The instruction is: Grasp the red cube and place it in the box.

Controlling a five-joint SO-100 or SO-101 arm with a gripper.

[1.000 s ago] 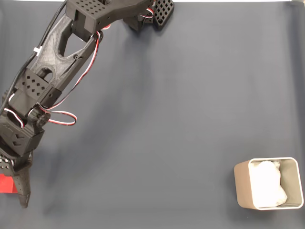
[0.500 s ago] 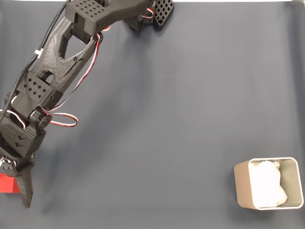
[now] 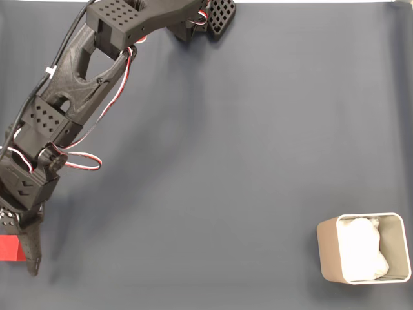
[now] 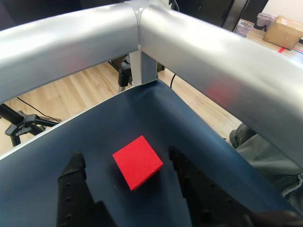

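**Matte red cube between spread black fingers, at the mat's corner**

Red and matte, the red cube lies flat on the dark blue-grey mat, one corner turned toward your wrist camera. Your gripper stands open: its two black printed fingers, studded with small bumps, flank the cube on either side with bare mat showing in each gap, so neither pad touches it. In the fixed view the cube sits at the far left edge, just beside the gripper; there the arm hides much of the fingers, so you probably cannot judge the gap from that view.

The arm is black printed plastic with perforated housings and looped red, white and black wires. The box, beige with thin walls and rounded corners, stands at the lower right of the fixed view, well apart from the cube, with crumpled white paper inside.

Beyond the mat's corner, the wrist view shows a silvery metal frame, a pale wooden floor and a cardboard carton on a far surface.
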